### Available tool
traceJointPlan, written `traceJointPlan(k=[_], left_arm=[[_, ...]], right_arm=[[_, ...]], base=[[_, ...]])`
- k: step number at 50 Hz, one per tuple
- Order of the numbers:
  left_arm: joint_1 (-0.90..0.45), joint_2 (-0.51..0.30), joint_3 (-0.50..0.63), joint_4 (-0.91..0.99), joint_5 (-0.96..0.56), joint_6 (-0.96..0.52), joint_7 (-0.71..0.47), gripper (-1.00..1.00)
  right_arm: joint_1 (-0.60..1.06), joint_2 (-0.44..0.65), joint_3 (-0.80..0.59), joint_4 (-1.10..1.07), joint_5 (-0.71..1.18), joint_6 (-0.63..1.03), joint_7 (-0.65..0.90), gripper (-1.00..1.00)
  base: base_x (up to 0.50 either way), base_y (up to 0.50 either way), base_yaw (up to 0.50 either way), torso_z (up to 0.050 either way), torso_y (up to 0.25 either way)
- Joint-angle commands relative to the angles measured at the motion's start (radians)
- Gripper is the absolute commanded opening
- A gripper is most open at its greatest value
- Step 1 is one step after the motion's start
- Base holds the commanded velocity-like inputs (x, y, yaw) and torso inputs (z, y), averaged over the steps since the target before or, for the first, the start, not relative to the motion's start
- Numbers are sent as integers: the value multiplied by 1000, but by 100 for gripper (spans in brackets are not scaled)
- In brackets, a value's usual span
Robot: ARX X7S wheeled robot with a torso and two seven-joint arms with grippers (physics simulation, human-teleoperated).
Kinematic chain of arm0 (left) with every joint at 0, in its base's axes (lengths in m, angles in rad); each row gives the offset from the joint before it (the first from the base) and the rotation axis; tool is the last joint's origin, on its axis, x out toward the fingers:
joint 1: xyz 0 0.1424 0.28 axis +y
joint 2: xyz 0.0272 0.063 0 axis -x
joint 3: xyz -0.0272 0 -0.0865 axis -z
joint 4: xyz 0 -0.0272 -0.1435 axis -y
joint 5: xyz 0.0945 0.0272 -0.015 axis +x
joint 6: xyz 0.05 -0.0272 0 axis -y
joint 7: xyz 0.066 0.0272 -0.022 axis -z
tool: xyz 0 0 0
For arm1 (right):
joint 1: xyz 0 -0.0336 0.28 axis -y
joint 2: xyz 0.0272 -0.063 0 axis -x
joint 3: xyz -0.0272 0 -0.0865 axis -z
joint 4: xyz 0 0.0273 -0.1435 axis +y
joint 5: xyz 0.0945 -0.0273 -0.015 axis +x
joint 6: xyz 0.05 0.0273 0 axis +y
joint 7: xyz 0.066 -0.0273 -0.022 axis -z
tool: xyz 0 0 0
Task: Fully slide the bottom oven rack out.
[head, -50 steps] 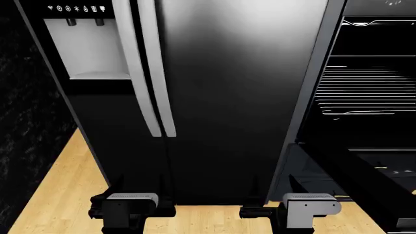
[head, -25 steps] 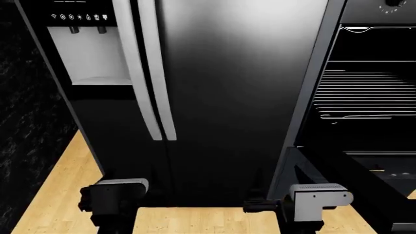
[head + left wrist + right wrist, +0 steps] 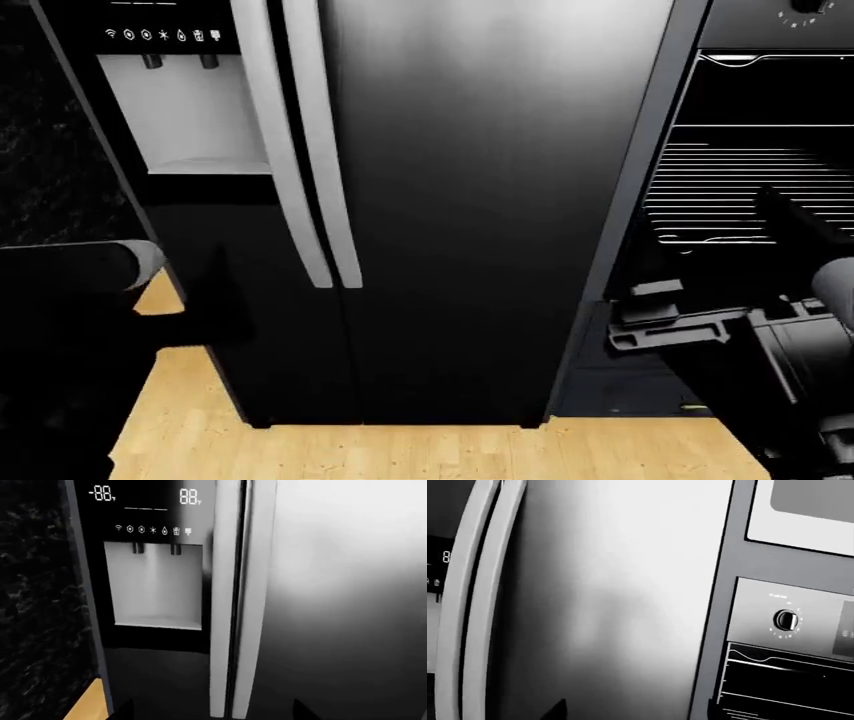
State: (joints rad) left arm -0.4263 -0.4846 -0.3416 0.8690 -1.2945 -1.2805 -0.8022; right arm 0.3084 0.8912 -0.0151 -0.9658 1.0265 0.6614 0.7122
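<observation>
Left wrist view: faces the fridge [image 3: 320, 595] and its dispenser [image 3: 157, 587]; the oven is absent, so the left arm seems idle.
Left claw: dark tips at the frame edge, cannot tell if open.
Head view: the oven [image 3: 774, 200] stands open at right; the bottom oven rack [image 3: 741, 195] sits inside the cavity, not yet pulled.
Right gripper [image 3: 667, 320]: raised near the oven front, likely to reach the rack; jaw state unclear.
Right wrist view: oven knob [image 3: 786, 620] and cavity top; aimed high of the rack.
</observation>
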Motion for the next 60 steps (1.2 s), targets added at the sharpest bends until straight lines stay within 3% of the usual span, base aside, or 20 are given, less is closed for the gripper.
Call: traceJointPlan(k=[1, 10, 26, 37, 60], left_arm=[[-146, -316, -20, 19, -762, 37, -501, 100], [-272, -440, 117, 23, -891, 151, -606, 100], [-348, -499, 216, 6, -937, 201, -638, 100], [-357, -522, 241, -1, -967, 236, -640, 100], [-360, -531, 292, 16, -979, 287, -644, 100]], right_arm=[[252, 579, -325, -81, 349, -378, 298, 100], [435, 647, -401, -81, 498, -381, 308, 100], [576, 596, -299, -78, 675, -215, 354, 100], [610, 557, -289, -62, 710, -166, 360, 100], [486, 567, -294, -48, 635, -249, 339, 100]], base=[[0, 0, 0, 0, 0], [0, 0, 0, 0, 0], [0, -419, 0, 0, 0], [0, -500, 0, 0, 0], [0, -494, 0, 0, 0]])
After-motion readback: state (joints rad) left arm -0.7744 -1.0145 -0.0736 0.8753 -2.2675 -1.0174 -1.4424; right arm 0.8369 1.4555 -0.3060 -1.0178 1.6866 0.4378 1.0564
